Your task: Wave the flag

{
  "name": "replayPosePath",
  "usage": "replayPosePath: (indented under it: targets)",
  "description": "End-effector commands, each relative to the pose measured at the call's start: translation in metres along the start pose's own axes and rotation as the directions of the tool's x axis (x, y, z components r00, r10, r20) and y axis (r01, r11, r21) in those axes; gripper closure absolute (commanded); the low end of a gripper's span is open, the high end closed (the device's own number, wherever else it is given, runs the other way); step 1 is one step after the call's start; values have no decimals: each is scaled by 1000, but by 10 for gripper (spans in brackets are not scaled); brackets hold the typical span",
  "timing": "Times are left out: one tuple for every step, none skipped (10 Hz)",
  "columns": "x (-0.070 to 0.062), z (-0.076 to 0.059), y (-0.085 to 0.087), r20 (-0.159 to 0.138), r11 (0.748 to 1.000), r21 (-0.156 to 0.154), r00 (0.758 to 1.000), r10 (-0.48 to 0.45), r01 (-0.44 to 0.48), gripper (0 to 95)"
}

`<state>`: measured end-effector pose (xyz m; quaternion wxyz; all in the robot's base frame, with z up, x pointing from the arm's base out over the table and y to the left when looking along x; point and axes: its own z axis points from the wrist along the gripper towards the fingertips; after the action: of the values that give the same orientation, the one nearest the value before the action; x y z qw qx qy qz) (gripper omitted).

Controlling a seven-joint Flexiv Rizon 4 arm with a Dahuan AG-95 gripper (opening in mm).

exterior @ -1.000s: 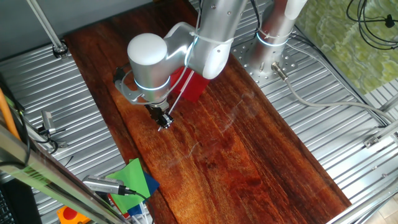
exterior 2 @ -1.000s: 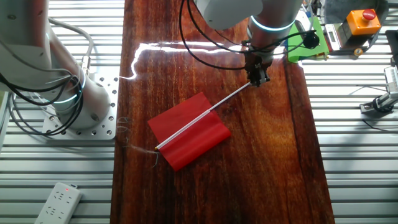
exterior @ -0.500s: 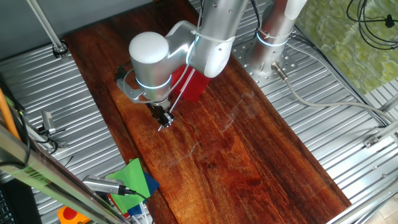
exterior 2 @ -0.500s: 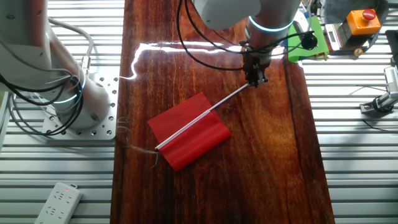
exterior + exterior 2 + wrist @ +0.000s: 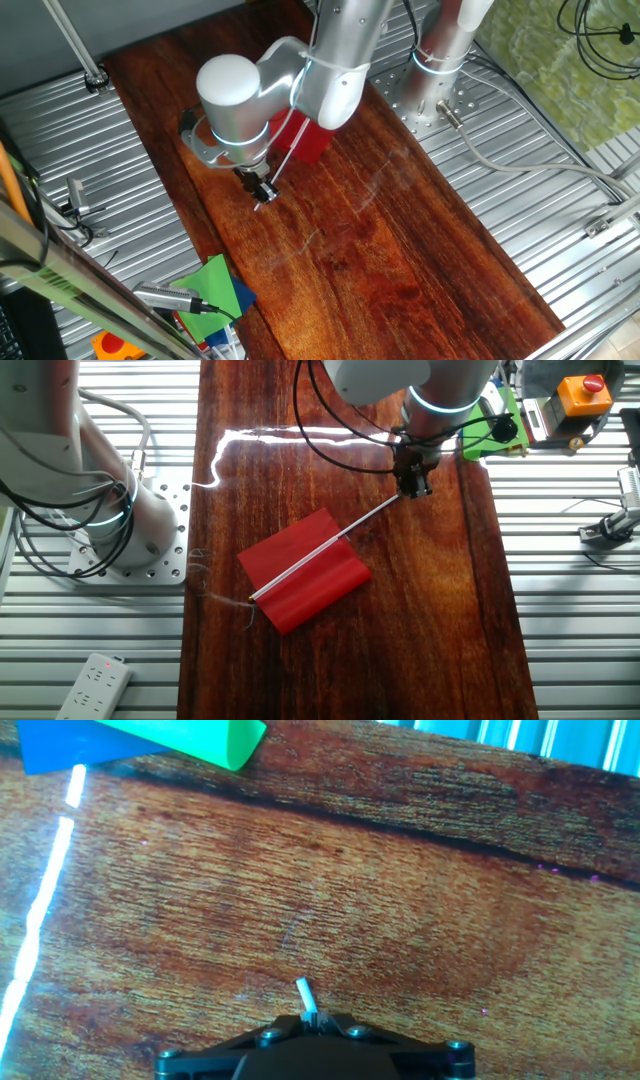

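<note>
From the other fixed view the whole flag (image 5: 305,570) lies open to sight: red cloth flat on the wooden table (image 5: 440,650), white stick running up and to the right from it. One fixed view hides most of that behind the arm's round joint (image 5: 232,95), leaving only a red corner and a stretch of stick. The hand view adds the green paper (image 5: 190,738) and blue paper (image 5: 60,745) at the table's far edge, and shows the stick's white tip poking out just past the closed fingers. The gripper (image 5: 414,487) pinches the free end of the stick, the cloth lying well apart from it. The arm reaches down over the table, wrist pointing steeply at the wood.
</note>
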<state>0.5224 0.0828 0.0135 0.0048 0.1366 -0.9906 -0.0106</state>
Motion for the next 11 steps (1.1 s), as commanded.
replayPosePath:
  targets:
    - [0,0,0,5,1000,-1,1000,5,-5,760]
    - [0,0,0,5,1000,-1,1000,6,-6,760]
    - [0,0,0,6,1000,-2,1000,7,-7,760]
    - [0,0,0,5,1000,-6,1000,5,-5,760]
    - [0,0,0,4,1000,-7,1000,5,-5,760]
    - [0,0,0,5,1000,-9,1000,2,-2,760]
    - [0,0,0,3,1000,-9,1000,0,0,760]
    - [0,0,0,1,1000,-9,1000,0,0,760]
    - [1,2,1,3,1000,-9,1000,-2,2,760]
    - [1,4,1,4,1000,-10,1000,-1,1,760]
    - [1,5,2,5,1000,-10,1000,-1,1,760]
